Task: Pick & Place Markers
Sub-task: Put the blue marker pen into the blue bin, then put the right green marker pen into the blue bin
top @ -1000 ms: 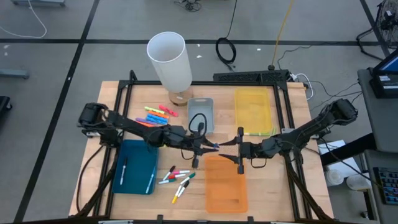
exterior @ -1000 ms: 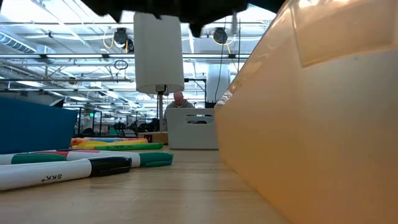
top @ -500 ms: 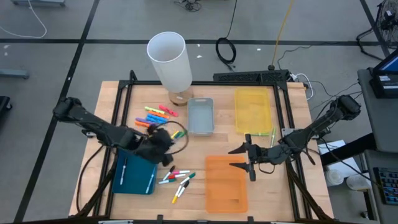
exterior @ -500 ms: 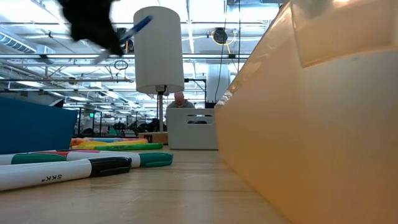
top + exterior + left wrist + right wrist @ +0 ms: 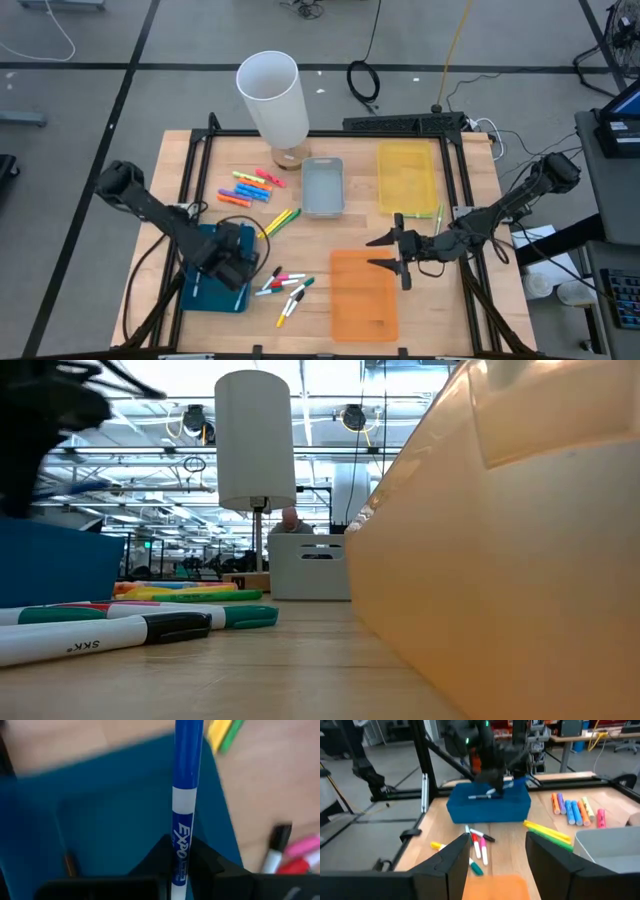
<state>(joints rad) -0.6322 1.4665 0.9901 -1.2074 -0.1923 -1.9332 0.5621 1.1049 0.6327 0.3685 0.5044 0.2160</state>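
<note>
One blue marker (image 5: 186,795) has now reached the blue tray (image 5: 200,290).

A blue-and-white marker (image 5: 183,795) lettered "EXPO" is showing against a deep teal tray (image 5: 205,258), clamped in the black left gripper (image 5: 179,870). An orange tray (image 5: 363,300), a yellow tray (image 5: 405,160) and a grey tray (image 5: 322,190) are lying on the pale wooden table (image 5: 470,190). Neon orange, pink, blue and yellow markers (image 5: 247,187) are glowing near a white cylinder (image 5: 272,95); white-bodied ones (image 5: 285,288) are wearing pink, red, green and black caps. The black right gripper (image 5: 388,254) is spreading dark fingers.
</note>
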